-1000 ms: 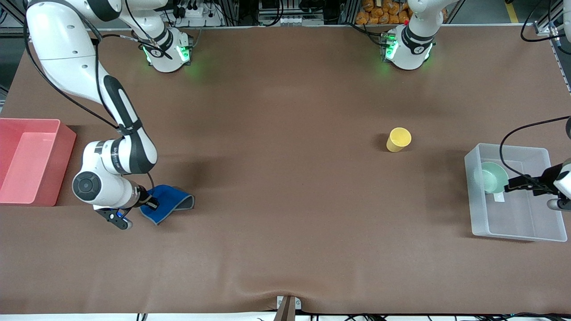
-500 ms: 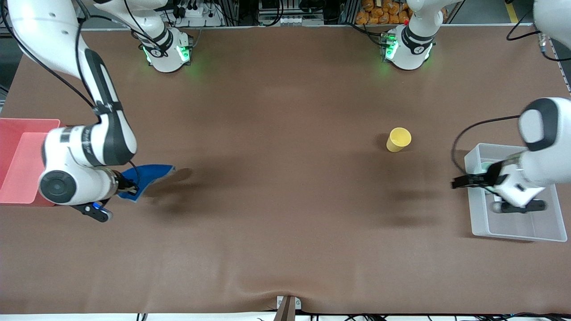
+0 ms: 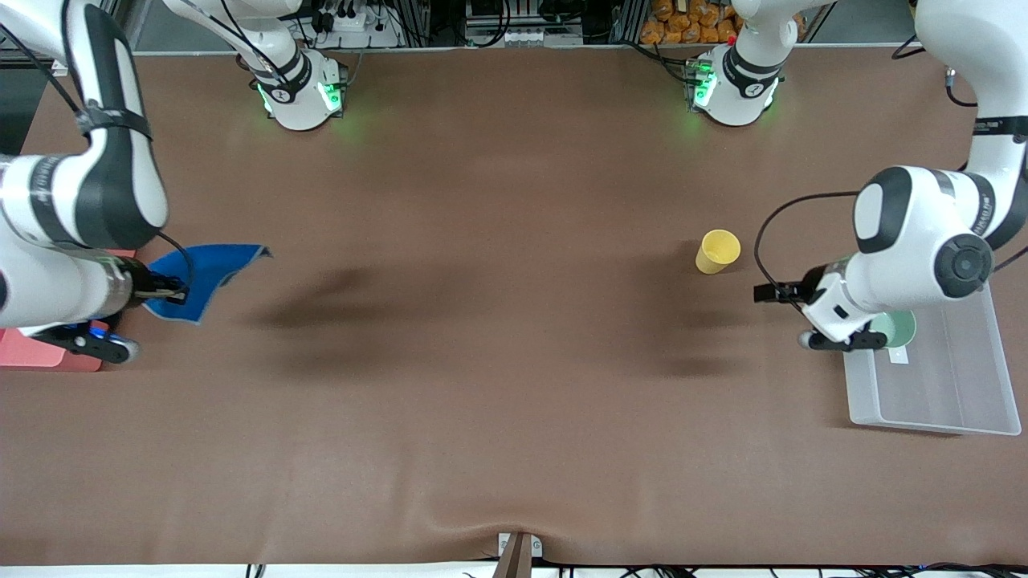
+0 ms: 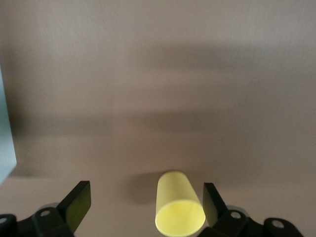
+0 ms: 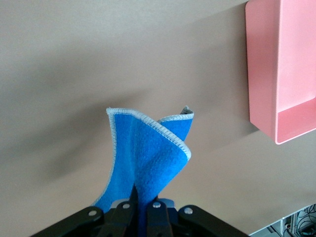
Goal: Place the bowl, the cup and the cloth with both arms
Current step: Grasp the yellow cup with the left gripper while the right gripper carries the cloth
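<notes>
The yellow cup (image 3: 716, 250) stands upright on the brown table. My left gripper (image 3: 764, 294) is open and empty, up in the air beside the cup, toward the left arm's end. In the left wrist view the cup (image 4: 178, 207) shows between the spread fingers (image 4: 76, 205), close to one of them. The mint green bowl (image 3: 898, 327) lies in the clear bin (image 3: 932, 401), partly hidden by the left wrist. My right gripper (image 3: 167, 293) is shut on the blue cloth (image 3: 205, 273), which hangs in the air beside the pink bin. The cloth (image 5: 148, 158) droops from the right gripper (image 5: 143, 213).
The pink bin (image 3: 48, 353) sits at the right arm's end of the table, mostly hidden by the right arm; it also shows in the right wrist view (image 5: 281, 69). The clear bin's edge (image 4: 5, 148) shows in the left wrist view. Brown table mat spreads between the arms.
My right gripper has lifted the cloth off the table and carried it toward the pink bin. My left gripper has left the clear bin, with the bowl still inside, and moved toward the cup.
</notes>
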